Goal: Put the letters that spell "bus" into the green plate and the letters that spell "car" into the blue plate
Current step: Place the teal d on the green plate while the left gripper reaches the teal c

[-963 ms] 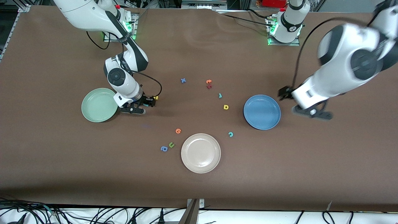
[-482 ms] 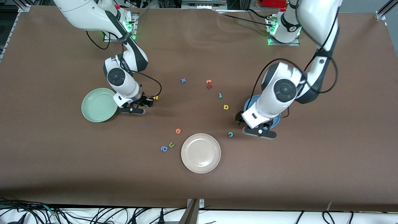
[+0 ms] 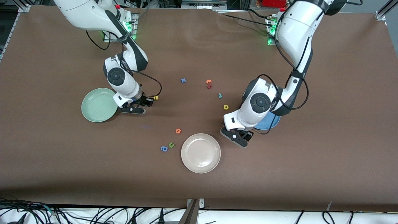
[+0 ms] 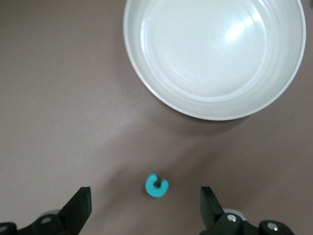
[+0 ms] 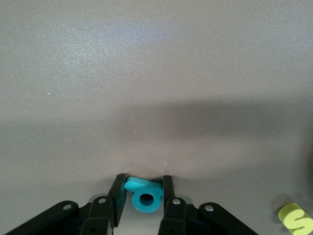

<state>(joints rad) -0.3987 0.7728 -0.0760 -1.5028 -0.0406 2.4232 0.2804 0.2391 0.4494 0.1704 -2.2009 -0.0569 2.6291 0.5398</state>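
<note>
Big swing from the left arm: a second ago out past the blue plate (image 3: 268, 125), now parked mid-frame with the left tool (image 3: 238, 137) low over the bench (image 3: 279, 174), between the blue plate and the cream plate (image 3: 184, 153). Covers much of the blue plate in the front view. Fingers spread wide in the left wrist view, with the teal "c" (image 4: 156, 186) sitting loose on the bench between them and nothing touching it yet. Looks lined up for a straight drop and pinch, then a short carry to the blue plate.

Over at the right arm's end, no travel, only a squeeze. Right tool (image 5: 142, 188) narrowed from half spread to clamped, now pinching the teal "b" (image 5: 145, 197) between both fingertips, down at bench level just beside the green plate (image 3: 85, 105). Yellow "s" (image 5: 295, 217) close by, untouched.

Means first letter of "bus" gripped and ready for a lift across to the green plate. Both plates bare so far, so nothing delivered yet.
</note>
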